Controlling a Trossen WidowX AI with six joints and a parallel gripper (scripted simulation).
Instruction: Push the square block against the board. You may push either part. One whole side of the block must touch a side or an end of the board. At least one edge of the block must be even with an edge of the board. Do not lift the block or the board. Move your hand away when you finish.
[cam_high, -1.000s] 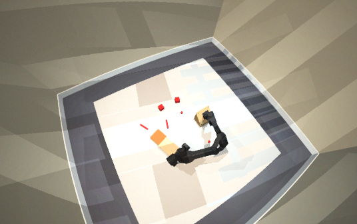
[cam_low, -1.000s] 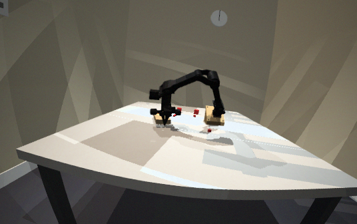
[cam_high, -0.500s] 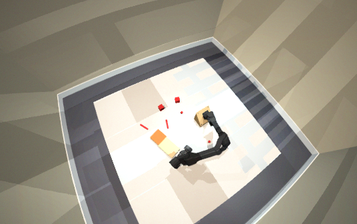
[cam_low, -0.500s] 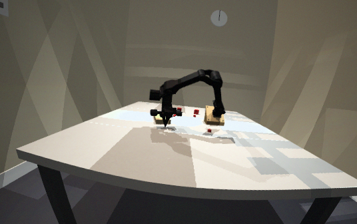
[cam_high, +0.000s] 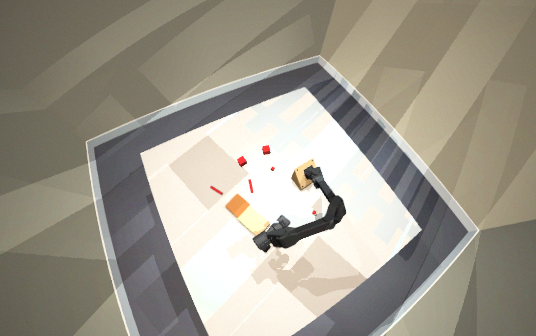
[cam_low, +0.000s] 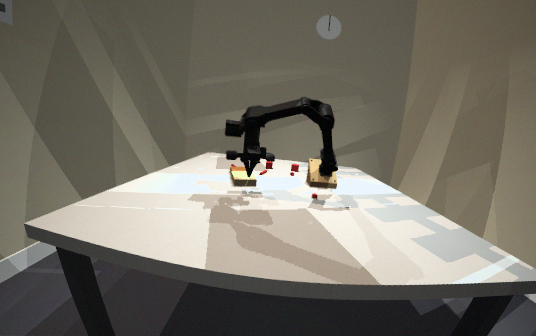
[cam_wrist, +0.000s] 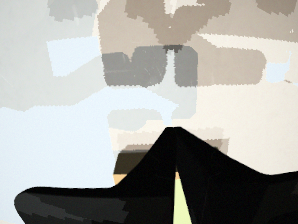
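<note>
I take the board (cam_high: 251, 218) as my landmark: a pale tan slab lying flat on the tabletop (cam_high: 200, 270), running diagonally in the top view. The square block (cam_high: 237, 204) is the orange piece at the board's far end from the arm, and from above the 2 look joined end to side with no gap I can make out. Their long edges seem to run in 1 line, so the flush-and-even condition looks met, or close to it, though at this size I cannot rule out a hairline gap or a slight offset.

My gripper (cam_low: 249, 172) is fully shut with nothing between its fingers, tips pointing down. It sits at the board's near end, the end away from the block, right over or against that end; the wrist view shows a sliver of the pale board between the 2 dark fingers, with an orange strip at the sliver's top edge.

So my judgement: the pushing is about done. What remains is backing the gripper off the board without dragging it, leaving both pieces flat.
</note>
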